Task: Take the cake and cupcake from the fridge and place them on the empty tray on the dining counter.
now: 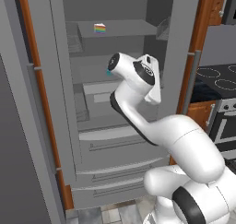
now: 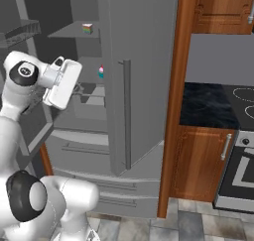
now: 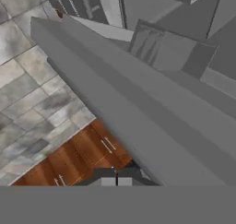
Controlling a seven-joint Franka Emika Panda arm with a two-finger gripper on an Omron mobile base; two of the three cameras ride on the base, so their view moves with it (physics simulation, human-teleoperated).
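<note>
My fingers [image 3: 116, 181] are pressed together at the bottom of the hand view, two pale tips side by side with no gap and nothing between them. Beyond them that camera looks along a long grey edge of the fridge [image 3: 152, 121], with brown cabinet fronts [image 3: 76, 161] and the tiled floor [image 3: 32, 98] to one side.

From the left base camera I see my wrist reaching into the open fridge [image 1: 115, 140] at mid height, and a bit of teal peeks out at its left edge: the cupcake [image 1: 108, 72], mostly hidden behind the arm. I cannot tell from here whether the hand touches it.

The right base camera gives a clearer look: the cupcake [image 2: 101, 71] sits at the right edge of a middle shelf, close against the open door's inner side, with my hand to its left and apart from it.

The cake [image 1: 99, 28] stands on the upper shelf [image 1: 120, 29], toward its left front edge; in the right base view the cake [image 2: 88, 29] shows small near that shelf's front right corner. A stove [image 2: 238, 98] sits to the fridge's right.
</note>
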